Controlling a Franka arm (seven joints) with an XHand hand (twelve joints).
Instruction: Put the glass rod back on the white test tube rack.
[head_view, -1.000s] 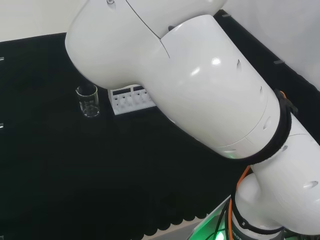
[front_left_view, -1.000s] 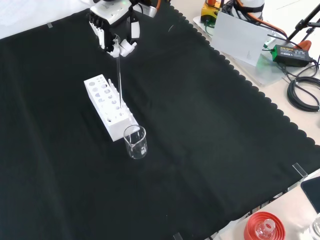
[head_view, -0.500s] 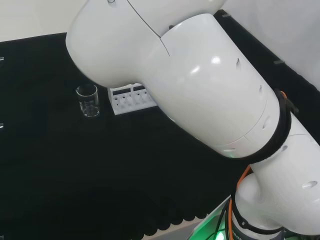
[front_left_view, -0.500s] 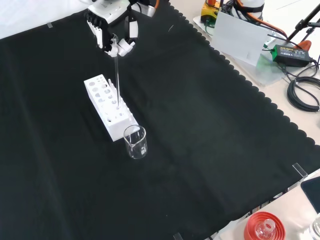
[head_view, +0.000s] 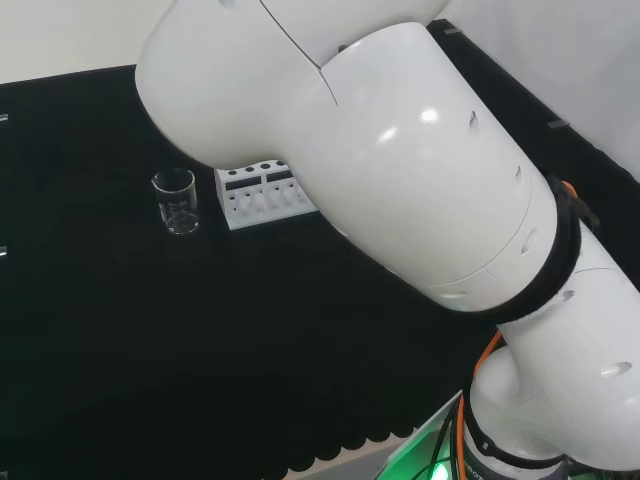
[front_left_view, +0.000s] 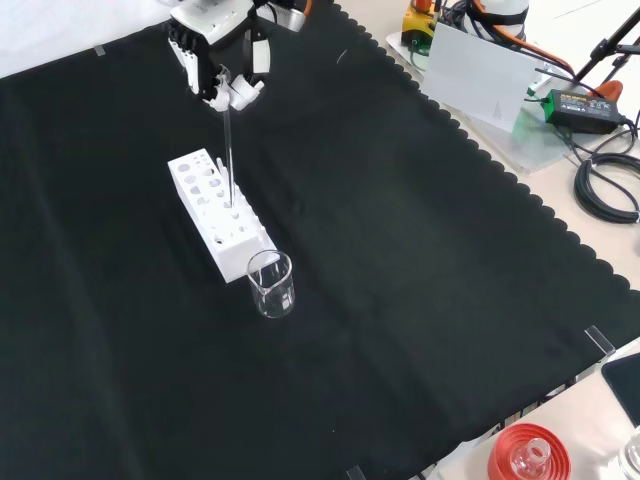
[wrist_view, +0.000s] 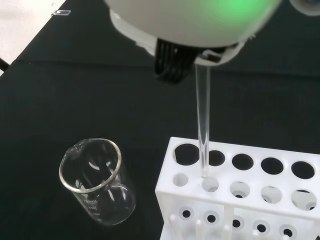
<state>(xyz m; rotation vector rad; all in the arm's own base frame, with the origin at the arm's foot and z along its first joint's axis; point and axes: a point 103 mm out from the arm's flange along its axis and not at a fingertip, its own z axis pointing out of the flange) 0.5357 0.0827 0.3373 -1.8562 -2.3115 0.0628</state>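
Observation:
The hand (front_left_view: 218, 62) hangs near the top of the front view, its fingers curled round the upper end of a clear glass rod (front_left_view: 228, 152). The rod points straight down over the white test tube rack (front_left_view: 214, 210). In the wrist view the glass rod (wrist_view: 203, 125) ends just above a small hole in the rack (wrist_view: 250, 197), close to the rack's end nearest the beaker. In the head view the rack (head_view: 262, 195) peeks out from behind the arm's big white link.
An empty glass beaker (front_left_view: 270, 284) stands on the black cloth right by the rack's near end, also seen as the beaker (head_view: 176, 201) and the beaker (wrist_view: 97, 180). A red ribbed stand (front_left_view: 528, 455) sits at the front view's lower right edge.
The hand has moved a little left and farther off in the front view, keeping the rod above the rack's holes.

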